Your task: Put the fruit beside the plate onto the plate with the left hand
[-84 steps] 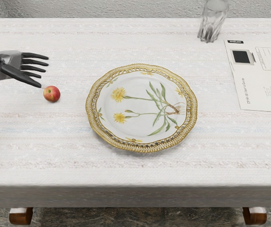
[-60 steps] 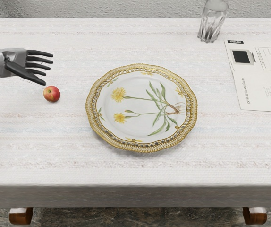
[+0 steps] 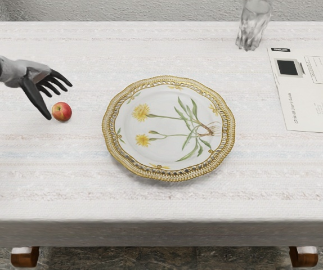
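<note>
A small red and yellow apple (image 3: 62,111) lies on the white tablecloth, to the left of the plate. The plate (image 3: 169,127) is white with yellow flowers and a gold lattice rim (image 3: 110,138), and nothing lies on it. My left hand (image 3: 48,90) comes in from the left edge and hovers just above and left of the apple. Its dark fingers are spread and angled down over the fruit, the thumb (image 3: 38,100) reaching down beside the apple's left side. The hand holds nothing. The right arm is out of view.
A clear drinking glass (image 3: 252,25) stands at the back right. A printed paper sheet (image 3: 309,89) lies at the right edge. The table's front edge runs across the bottom of the view.
The left hand has turned its fingers downward and moved right and lower toward the apple, with more of the forearm showing. The apple and plate have not moved.
</note>
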